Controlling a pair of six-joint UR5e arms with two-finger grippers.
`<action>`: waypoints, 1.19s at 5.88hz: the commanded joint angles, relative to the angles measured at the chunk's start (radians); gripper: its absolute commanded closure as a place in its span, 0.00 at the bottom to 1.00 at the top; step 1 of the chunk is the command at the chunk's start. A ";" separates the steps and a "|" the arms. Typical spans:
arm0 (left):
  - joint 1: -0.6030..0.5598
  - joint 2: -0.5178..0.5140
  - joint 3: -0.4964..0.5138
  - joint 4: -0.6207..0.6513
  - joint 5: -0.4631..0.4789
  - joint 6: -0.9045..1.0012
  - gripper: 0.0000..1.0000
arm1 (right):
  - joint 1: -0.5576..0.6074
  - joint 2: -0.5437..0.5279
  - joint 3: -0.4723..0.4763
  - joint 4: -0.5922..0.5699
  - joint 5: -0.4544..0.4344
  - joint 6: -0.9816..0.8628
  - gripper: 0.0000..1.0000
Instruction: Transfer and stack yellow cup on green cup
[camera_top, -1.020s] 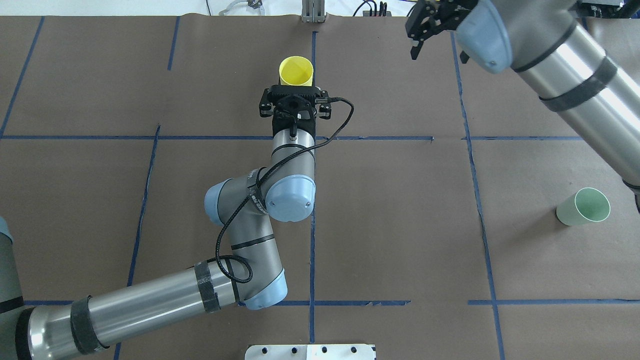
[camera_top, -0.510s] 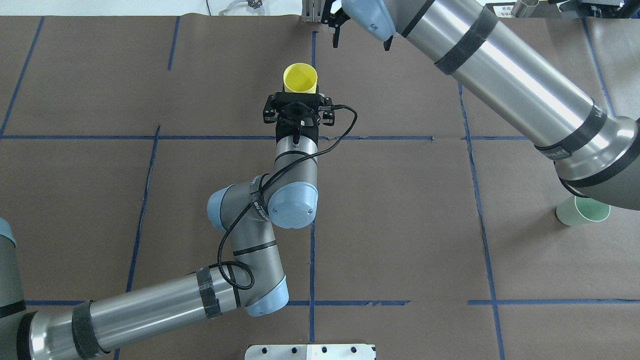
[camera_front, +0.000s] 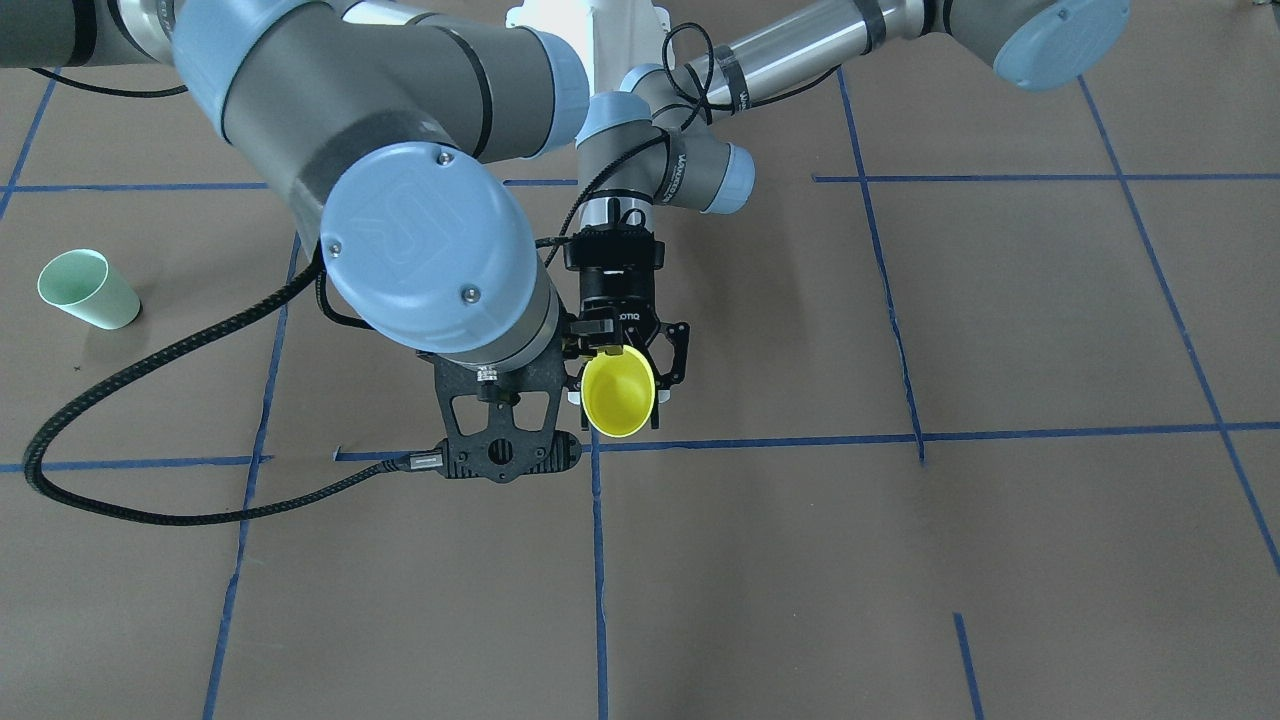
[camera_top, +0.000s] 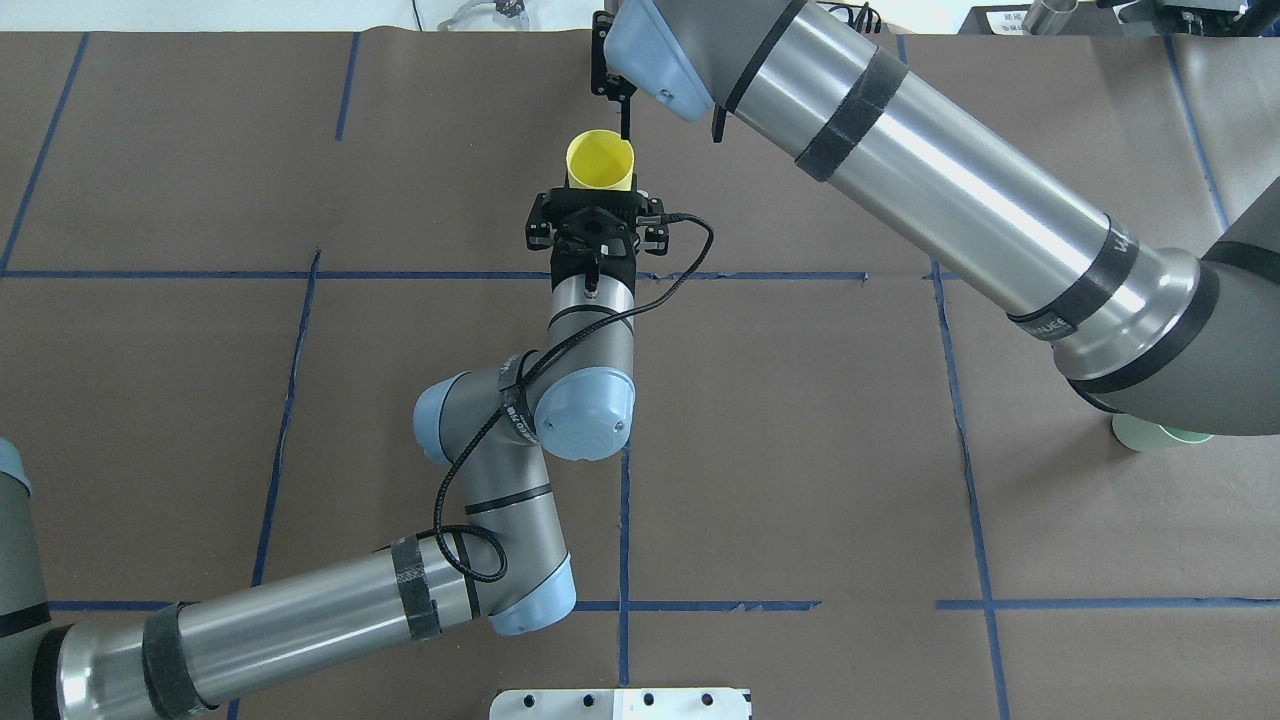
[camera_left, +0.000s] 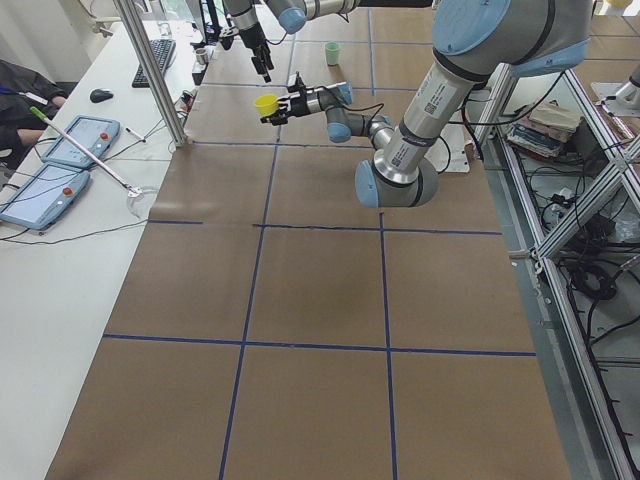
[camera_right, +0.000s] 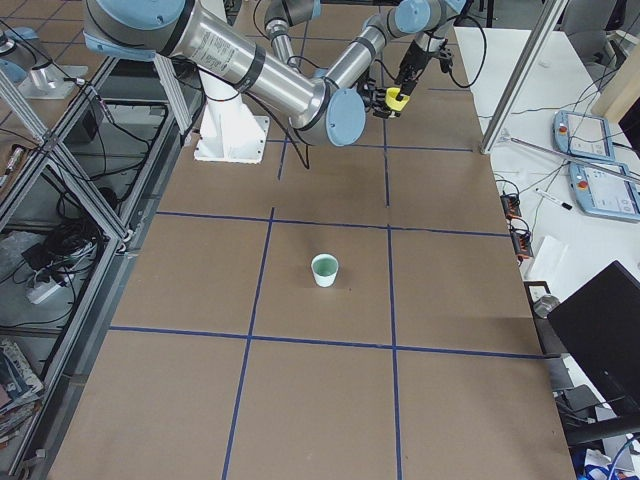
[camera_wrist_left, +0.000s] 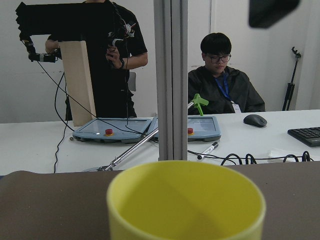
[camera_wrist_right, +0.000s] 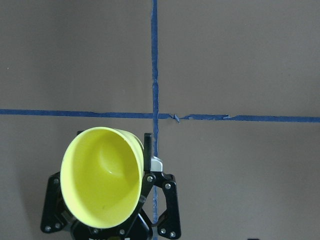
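Note:
The yellow cup (camera_top: 600, 165) is held level above the table in my left gripper (camera_top: 597, 200), which is shut on its base, mouth facing up. It also shows in the front view (camera_front: 618, 393) and fills the bottom of the left wrist view (camera_wrist_left: 186, 202). My right gripper (camera_top: 670, 126) is open and empty, hovering just above and beyond the cup; the right wrist view looks down on the cup (camera_wrist_right: 102, 177). The green cup (camera_front: 88, 290) stands upright far off on my right side, mostly hidden under my right arm in the overhead view (camera_top: 1150, 436).
An aluminium post (camera_top: 624, 22) stands at the table's far edge behind the cup. Beyond it is a white desk with teach pendants (camera_wrist_left: 117, 129) and two people. Blue tape lines (camera_top: 624, 520) cross the brown table cover.
My right arm has swung left across the table, from the far right to over the yellow cup, and now covers the green cup in the overhead view. My left gripper holds the cup almost still.

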 joint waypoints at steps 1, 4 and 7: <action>0.000 0.000 -0.003 -0.003 0.000 0.000 0.71 | -0.004 0.006 -0.096 0.186 -0.004 0.102 0.17; 0.000 0.003 -0.004 -0.004 -0.002 0.000 0.71 | -0.013 0.044 -0.148 0.221 -0.014 0.120 0.22; 0.000 0.000 -0.007 -0.004 -0.003 0.000 0.71 | -0.056 0.059 -0.169 0.223 -0.056 0.152 0.30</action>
